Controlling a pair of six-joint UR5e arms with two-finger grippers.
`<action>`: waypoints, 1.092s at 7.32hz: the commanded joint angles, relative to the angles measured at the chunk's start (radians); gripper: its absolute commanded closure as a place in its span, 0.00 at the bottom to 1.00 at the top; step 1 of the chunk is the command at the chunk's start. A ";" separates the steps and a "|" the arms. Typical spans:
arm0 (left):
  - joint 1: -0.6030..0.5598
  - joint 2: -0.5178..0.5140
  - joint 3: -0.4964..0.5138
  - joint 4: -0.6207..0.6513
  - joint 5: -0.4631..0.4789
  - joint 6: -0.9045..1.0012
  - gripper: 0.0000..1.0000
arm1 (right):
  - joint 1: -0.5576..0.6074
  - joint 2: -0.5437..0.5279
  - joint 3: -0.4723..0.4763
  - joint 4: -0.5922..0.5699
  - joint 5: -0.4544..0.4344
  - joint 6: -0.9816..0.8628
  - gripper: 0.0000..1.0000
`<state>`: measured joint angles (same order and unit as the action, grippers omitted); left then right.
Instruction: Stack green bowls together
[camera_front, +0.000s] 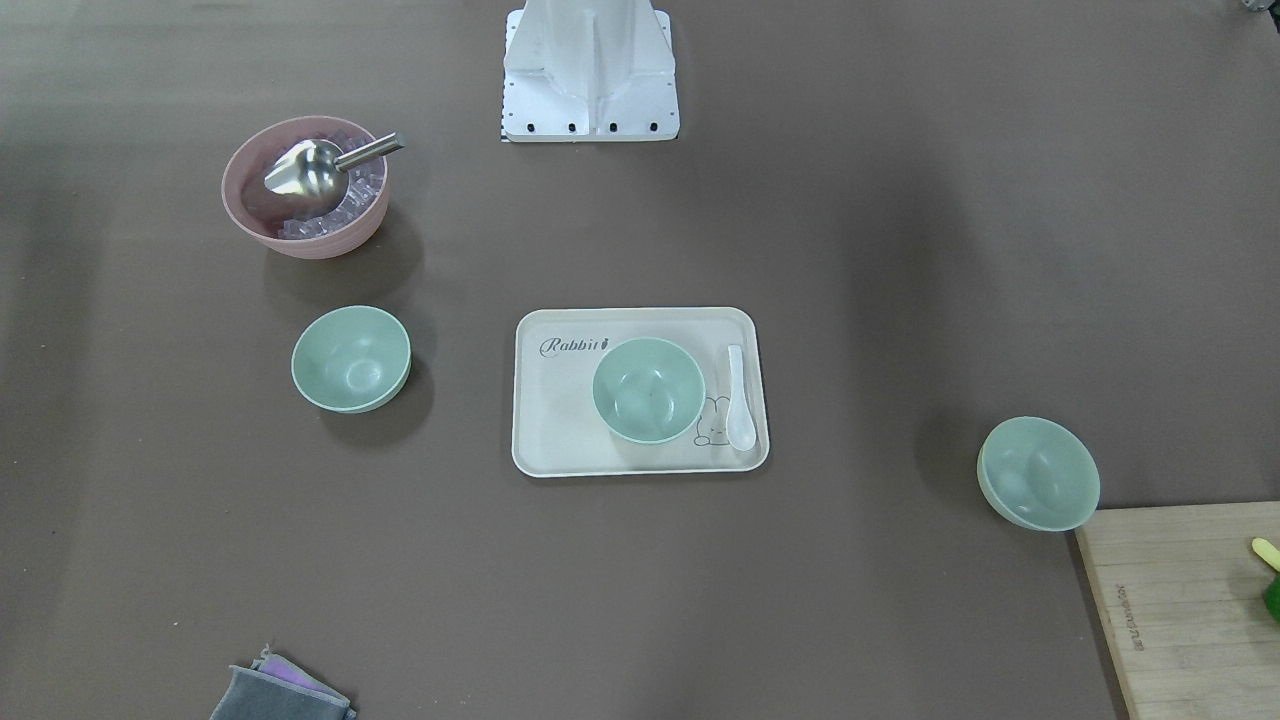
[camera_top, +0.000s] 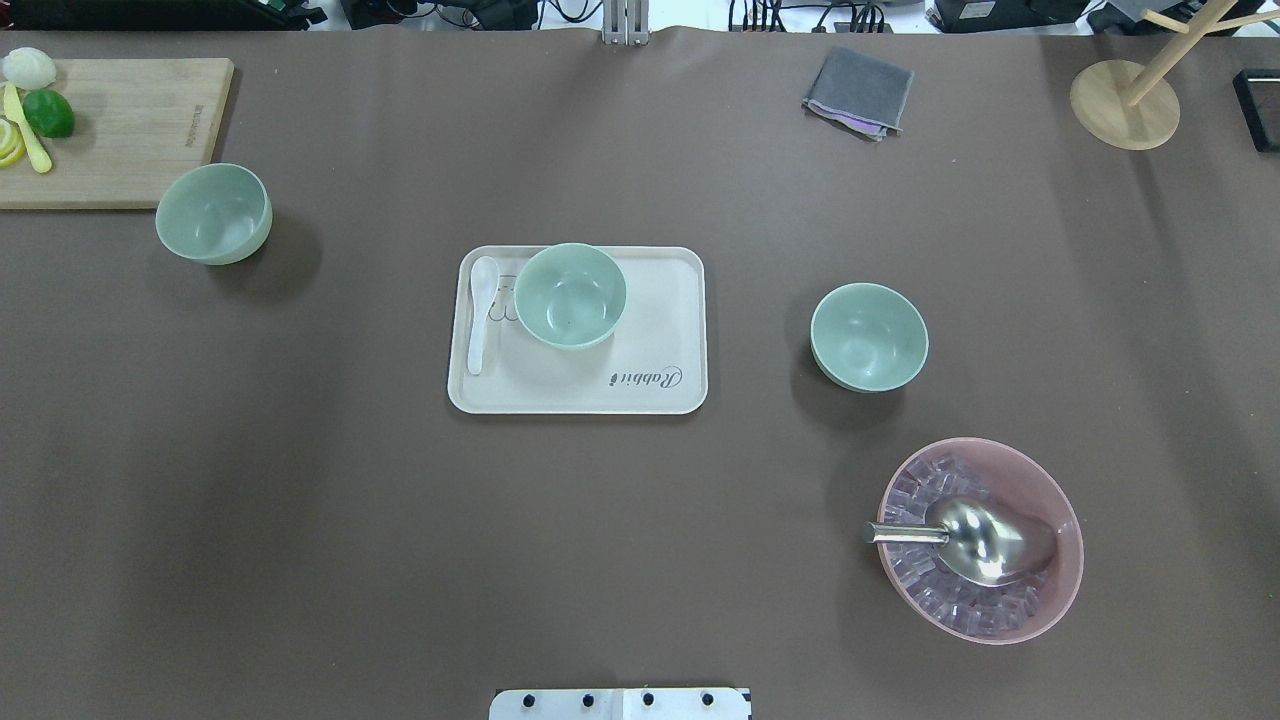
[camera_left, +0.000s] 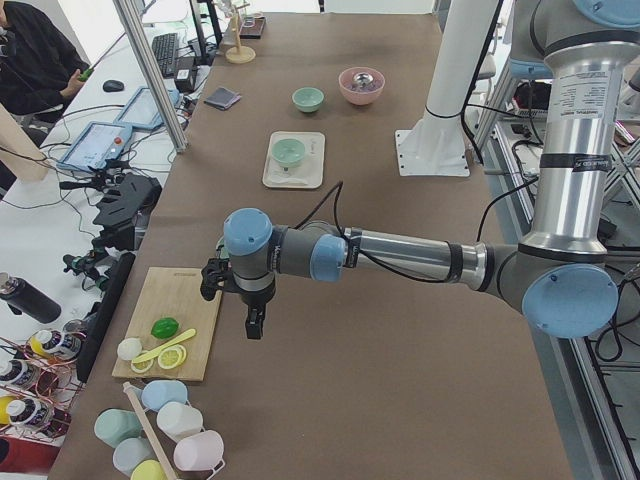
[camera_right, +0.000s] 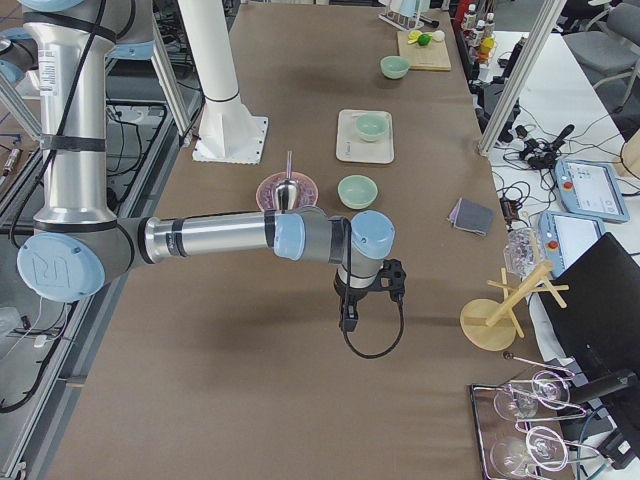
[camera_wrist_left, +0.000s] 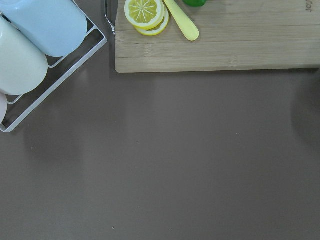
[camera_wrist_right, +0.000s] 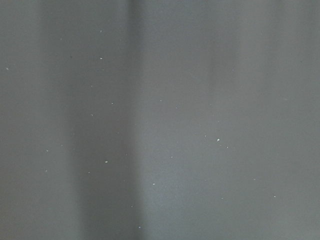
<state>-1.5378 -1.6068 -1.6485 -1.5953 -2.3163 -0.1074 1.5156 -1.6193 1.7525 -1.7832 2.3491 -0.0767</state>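
Note:
Three pale mint-green bowls stand apart, upright and empty. One (camera_top: 213, 213) is at the far left beside the cutting board, one (camera_top: 570, 295) sits on the cream tray (camera_top: 640, 330), and one (camera_top: 868, 336) is right of the tray. Neither gripper shows in the overhead or front views. My left gripper (camera_left: 255, 328) hangs over the table's left end near the cutting board, far from the tray. My right gripper (camera_right: 347, 322) hangs over bare table beyond the right bowl (camera_right: 357, 190). I cannot tell whether either is open or shut.
A pink bowl (camera_top: 1070, 520) with ice and a metal scoop (camera_top: 985, 540) stands near right. A white spoon (camera_top: 480, 310) lies on the tray. A cutting board (camera_top: 130, 130) with lime and lemon, a grey cloth (camera_top: 858, 92) and a wooden stand (camera_top: 1125, 100) lie along the far edge.

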 joint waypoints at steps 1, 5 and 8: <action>-0.001 0.004 -0.001 -0.002 0.020 0.000 0.02 | 0.000 0.002 0.002 0.001 0.010 0.000 0.00; -0.001 0.001 -0.010 0.000 0.021 -0.005 0.02 | 0.002 0.009 0.019 -0.005 0.012 0.002 0.00; 0.001 0.001 0.001 -0.002 0.020 0.000 0.02 | 0.002 0.013 0.021 -0.007 0.033 0.011 0.00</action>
<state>-1.5379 -1.6038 -1.6488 -1.5985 -2.3011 -0.1071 1.5171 -1.6068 1.7720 -1.7903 2.3659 -0.0692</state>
